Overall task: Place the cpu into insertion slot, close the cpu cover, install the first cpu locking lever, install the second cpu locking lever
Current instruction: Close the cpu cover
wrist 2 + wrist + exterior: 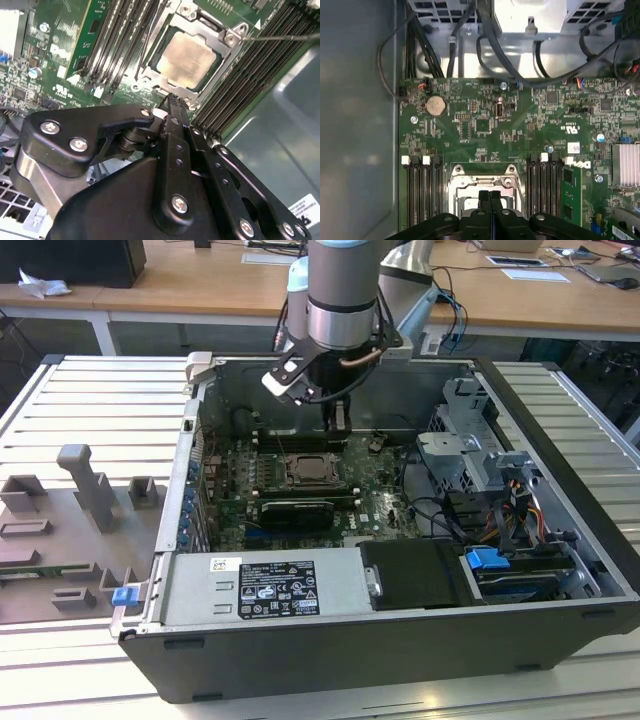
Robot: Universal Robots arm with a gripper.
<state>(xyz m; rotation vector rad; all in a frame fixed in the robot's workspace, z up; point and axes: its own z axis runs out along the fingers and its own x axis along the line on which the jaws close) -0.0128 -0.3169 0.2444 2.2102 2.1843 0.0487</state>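
Observation:
The cpu (189, 57) lies flat in the insertion slot (308, 471), its pale metal face up. The silver cpu cover (204, 30) is down around it, framing the chip. A thin locking lever rod (290, 36) runs out from one socket corner, and a second thin rod (148, 40) runs along the memory slots on the other side. My gripper (490, 197) is shut with nothing in it, its black fingertips pressed together just above the socket's edge. In the exterior view the gripper (337, 423) hangs inside the case, slightly behind the socket.
Black memory slots (422, 195) flank the socket on both sides. A black graphics card (295, 510) sits in front of it, with the power supply (260, 585) nearer still. A drive cage (480, 455) and cables fill the exterior view's right. Grey fixtures (90, 490) stand outside the case.

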